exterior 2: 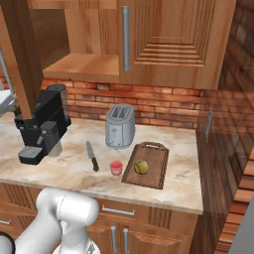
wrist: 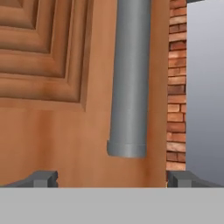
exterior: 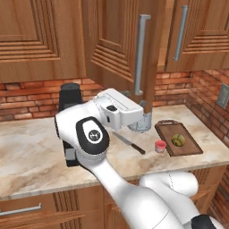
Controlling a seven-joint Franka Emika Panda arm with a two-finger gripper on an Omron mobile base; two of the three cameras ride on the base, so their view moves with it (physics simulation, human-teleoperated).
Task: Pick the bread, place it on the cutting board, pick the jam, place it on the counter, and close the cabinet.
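Bread (exterior 2: 141,166), olive-brown and bumpy, sits on cutting board (exterior 2: 155,171).

Home kitchen, rendered. Marbled beige worktop (exterior 2: 163,186) over wooden drawers; red brick backsplash (exterior 2: 163,106) behind. Panelled reddish-brown wall cabinet (exterior 2: 168,42) overhead, grey bar handles, one door swung open. On worktop: toaster (exterior 2: 120,126) at 12 o'clock, black coffee machine (exterior 2: 42,126) at 9 o'clock, kitchen knife (exterior 2: 92,156), cutting board (exterior 2: 154,171) at 3 o'clock.
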